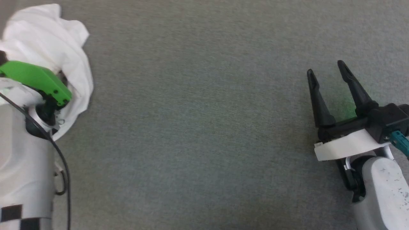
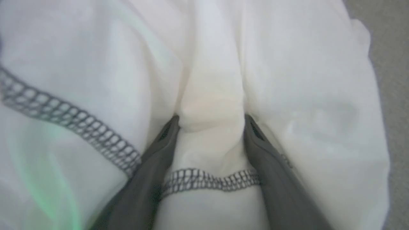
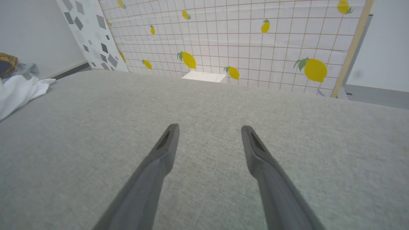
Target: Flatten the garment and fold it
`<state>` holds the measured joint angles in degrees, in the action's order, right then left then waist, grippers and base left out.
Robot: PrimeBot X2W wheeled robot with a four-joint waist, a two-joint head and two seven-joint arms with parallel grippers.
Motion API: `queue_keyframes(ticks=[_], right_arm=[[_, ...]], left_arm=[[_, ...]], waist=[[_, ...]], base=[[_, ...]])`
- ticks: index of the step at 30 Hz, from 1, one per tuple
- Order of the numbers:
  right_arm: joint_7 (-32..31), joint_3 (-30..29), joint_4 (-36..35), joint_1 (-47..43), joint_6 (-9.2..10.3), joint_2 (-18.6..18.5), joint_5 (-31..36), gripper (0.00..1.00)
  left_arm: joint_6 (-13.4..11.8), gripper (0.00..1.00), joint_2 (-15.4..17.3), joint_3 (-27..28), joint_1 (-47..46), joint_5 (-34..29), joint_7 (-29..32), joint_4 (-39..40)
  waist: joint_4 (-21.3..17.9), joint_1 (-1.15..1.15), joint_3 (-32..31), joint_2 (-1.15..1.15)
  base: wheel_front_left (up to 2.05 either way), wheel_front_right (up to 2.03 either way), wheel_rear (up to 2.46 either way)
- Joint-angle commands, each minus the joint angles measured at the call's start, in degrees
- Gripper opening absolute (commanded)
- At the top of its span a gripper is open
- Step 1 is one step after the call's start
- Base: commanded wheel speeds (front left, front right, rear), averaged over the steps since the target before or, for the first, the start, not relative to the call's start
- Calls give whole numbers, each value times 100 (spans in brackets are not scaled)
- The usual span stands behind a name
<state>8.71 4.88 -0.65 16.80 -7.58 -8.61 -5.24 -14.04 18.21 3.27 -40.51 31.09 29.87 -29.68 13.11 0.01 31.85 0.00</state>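
Left tool (image 2: 211, 123) stands wide apart, its two dark fingers (image 2: 150, 166) pushed into the garment (image 2: 303, 95); a soft white ridge and a grey-black stitched seam (image 2: 211, 180) sit between them, not clamped. This thin, crumpled cloth lies bunched at the far left of the grey woven table (image 1: 204, 127), partly cut off by the picture edge. Right tool (image 1: 326, 68) is wide apart too, over the table, well apart from the garment

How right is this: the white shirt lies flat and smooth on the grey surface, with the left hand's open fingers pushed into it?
Not flat. The shirt lies crumpled in folds on the grey surface, with the left hand's open fingers pushed into it; the left wrist view shows it.
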Motion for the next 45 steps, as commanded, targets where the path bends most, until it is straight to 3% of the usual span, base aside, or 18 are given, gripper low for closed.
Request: queue_keyframes(ticks=[1,6,8,11,16,22,27,35,45], right_arm=[[70,13,52,98,9,-14,-54,100],[153,84,227,163,9,20,-80,100],[186,84,309,158,9,41,-88,100],[227,72,441,98,9,71,-100,100],[287,-9,687,-127,9,167,-103,100],[335,-191,912,-469,9,375,-86,100],[321,-316,989,-755,9,506,-35,100],[234,-410,981,-992,9,568,-55,100],[149,-479,869,-1090,9,572,-188,100]], left_arm=[[-119,100,-17,-68,261,2,321,-59],[-428,100,9,-82,702,-27,714,126],[-420,0,52,-97,828,-41,738,230],[-502,0,227,-29,882,-255,222,498],[-624,0,641,76,669,-886,-1399,987],[-246,0,1113,-220,106,-1481,-2748,1394],[110,0,1191,-697,-577,-1775,-3092,1670],[727,0,639,-1568,-1528,-1757,-3008,1983],[1397,0,-598,-2687,-1675,-1255,-2557,1726]], waist=[[-696,-1,671,0],[-673,-1,467,0],[-637,-1,301,0],[-573,-1,-31,0],[-469,-1,-802,0],[-487,-1,-1748,0],[-650,-1,-2329,0],[-1195,-1,-2803,0],[-2210,-1,-2789,0]], base=[[0,0,0],[0,0,0],[0,0,0],[0,0,0],[0,0,0],[0,0,0],[0,0,0],[0,0,0],[0,0,0]])
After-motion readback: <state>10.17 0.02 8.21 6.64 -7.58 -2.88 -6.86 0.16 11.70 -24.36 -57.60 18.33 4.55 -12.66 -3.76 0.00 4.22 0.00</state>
